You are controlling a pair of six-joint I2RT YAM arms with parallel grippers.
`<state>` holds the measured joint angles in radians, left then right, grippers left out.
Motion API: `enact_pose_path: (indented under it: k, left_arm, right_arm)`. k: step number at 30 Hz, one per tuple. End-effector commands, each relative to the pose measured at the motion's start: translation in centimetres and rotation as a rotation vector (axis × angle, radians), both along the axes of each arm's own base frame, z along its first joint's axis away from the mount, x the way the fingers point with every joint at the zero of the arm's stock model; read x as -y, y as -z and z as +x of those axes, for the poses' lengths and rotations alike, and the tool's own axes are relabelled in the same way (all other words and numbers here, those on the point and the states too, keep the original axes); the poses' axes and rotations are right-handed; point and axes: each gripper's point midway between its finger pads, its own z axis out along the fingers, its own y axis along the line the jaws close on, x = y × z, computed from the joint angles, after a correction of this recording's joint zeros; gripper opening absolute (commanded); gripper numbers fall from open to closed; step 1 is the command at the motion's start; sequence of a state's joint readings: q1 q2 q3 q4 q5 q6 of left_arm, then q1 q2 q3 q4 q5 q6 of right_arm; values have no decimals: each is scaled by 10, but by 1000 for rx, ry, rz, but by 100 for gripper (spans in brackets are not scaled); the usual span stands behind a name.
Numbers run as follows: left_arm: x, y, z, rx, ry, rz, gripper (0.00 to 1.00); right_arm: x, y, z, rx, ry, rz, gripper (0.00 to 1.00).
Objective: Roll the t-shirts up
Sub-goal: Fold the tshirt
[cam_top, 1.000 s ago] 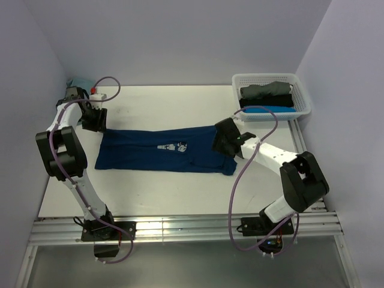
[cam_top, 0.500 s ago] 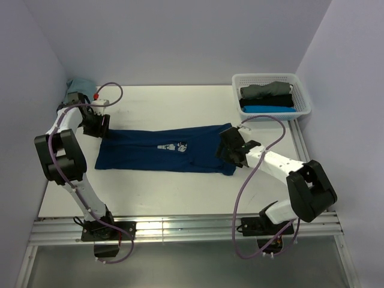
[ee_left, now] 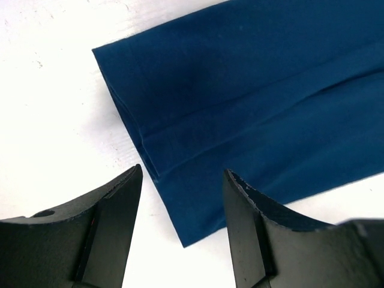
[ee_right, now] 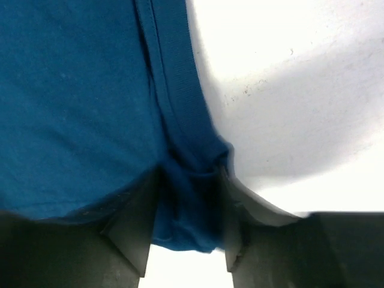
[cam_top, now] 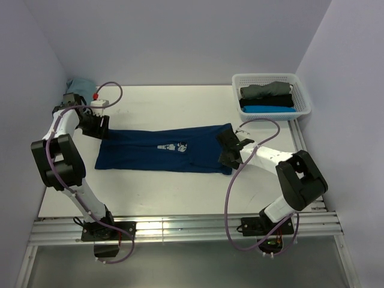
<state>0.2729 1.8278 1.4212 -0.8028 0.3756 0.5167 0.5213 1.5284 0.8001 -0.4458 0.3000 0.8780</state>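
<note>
A dark navy t-shirt (cam_top: 162, 150) lies flat on the white table, folded into a long band running left to right. My left gripper (cam_top: 97, 124) hovers over the band's far left corner (ee_left: 180, 150). It is open, and its dark fingers (ee_left: 114, 222) hold nothing. My right gripper (cam_top: 227, 149) is at the band's right end. In the right wrist view its jaws (ee_right: 189, 180) are closed on a bunched fold of the navy hem (ee_right: 180, 90), and cloth touches both fingers.
A white basket (cam_top: 303, 93) at the back right holds grey (cam_top: 264, 91), black (cam_top: 267, 102) and bright blue (cam_top: 267, 109) t-shirts. A teal cloth (cam_top: 78, 84) lies in the back left corner. Side walls stand close on both sides.
My right gripper dropped to the shirt's right edge, then closed on the hem. My left gripper shifted slightly at the left end and opened a little more.
</note>
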Motion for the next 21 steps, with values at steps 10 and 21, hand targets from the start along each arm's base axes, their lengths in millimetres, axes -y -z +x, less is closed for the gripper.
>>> enact_pose_path:
  k: [10,21]
  left_arm:
    - [16,-38,-22,73,98,-95,61]
    - [22,-32,-32,47,123,-125,61]
  right_arm:
    - [29,4,-28,-162,51,-141,0]
    - [125,-25,-37,-185,211,-207,0]
